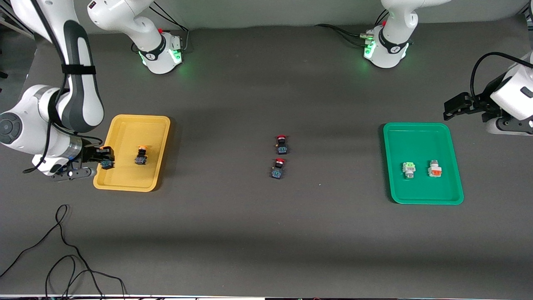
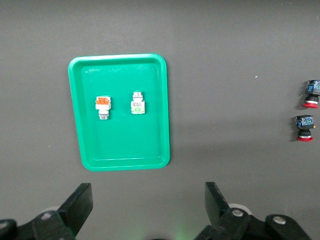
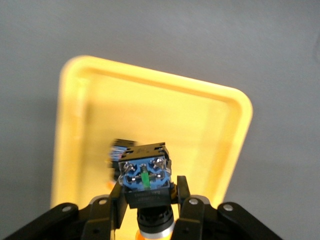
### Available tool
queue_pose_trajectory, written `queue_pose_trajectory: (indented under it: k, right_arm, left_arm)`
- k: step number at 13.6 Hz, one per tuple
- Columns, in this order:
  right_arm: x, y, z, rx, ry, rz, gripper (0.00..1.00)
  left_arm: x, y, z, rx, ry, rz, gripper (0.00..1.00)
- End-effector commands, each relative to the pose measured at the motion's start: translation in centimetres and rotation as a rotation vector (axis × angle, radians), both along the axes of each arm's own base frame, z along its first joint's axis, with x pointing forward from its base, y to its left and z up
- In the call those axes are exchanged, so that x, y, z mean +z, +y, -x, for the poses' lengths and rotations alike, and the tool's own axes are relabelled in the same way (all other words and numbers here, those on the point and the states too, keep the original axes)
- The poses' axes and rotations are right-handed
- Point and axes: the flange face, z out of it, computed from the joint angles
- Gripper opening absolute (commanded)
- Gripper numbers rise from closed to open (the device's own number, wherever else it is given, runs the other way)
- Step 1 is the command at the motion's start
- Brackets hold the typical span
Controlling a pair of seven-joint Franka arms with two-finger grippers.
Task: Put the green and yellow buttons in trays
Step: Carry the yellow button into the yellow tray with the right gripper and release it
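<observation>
The yellow tray (image 1: 130,132) lies at the right arm's end of the table, and one yellow-capped black button (image 1: 141,155) rests in it. My right gripper (image 1: 106,161) hangs over that tray's outer edge, shut on a second yellow-capped black button (image 3: 146,181). Its blue terminal end faces the wrist camera. The tray (image 3: 200,125) and the resting button (image 3: 119,149) show underneath it. The green tray (image 1: 416,137) at the left arm's end holds a whitish button with a green part (image 1: 409,170) and one with an orange-red part (image 1: 434,168). My left gripper (image 1: 450,109) waits open in the air beside that tray (image 2: 125,140), holding nothing.
Two black buttons with red caps (image 1: 282,144) (image 1: 277,168) lie in the middle of the table between the trays. A loose black cable (image 1: 62,250) curls on the table near the front camera, at the right arm's end.
</observation>
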Motion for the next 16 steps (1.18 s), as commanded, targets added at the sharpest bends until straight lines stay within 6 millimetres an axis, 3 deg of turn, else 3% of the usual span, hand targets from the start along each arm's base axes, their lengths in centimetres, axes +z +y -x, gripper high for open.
queue_pose_trajectory:
  k: [1,10,14,15,16]
  right_arm:
    - [-3.3,-1.2,2.0,0.031,-0.036,0.017,0.00]
    - [-11.2,-2.7,3.5,-0.028,-0.059,-0.084,0.00]
    - [-11.3,-2.6,3.5,-0.018,-0.061,-0.088,0.00]
    - [-11.4,-2.3,3.5,-0.011,-0.059,-0.090,0.44]
    - [-11.4,-2.3,3.5,-0.011,-0.058,-0.093,0.99]
  left_arm:
    - [0.6,-0.4,0.9,-0.007,0.002,0.008,1.00]
    - [0.7,0.2,1.0,0.004,0.002,0.005,1.00]
    - [0.7,0.1,1.0,0.002,0.002,0.005,1.00]
    - [0.7,0.1,1.0,0.002,0.002,0.005,1.00]
    - [0.7,0.2,1.0,0.004,0.002,0.005,1.00]
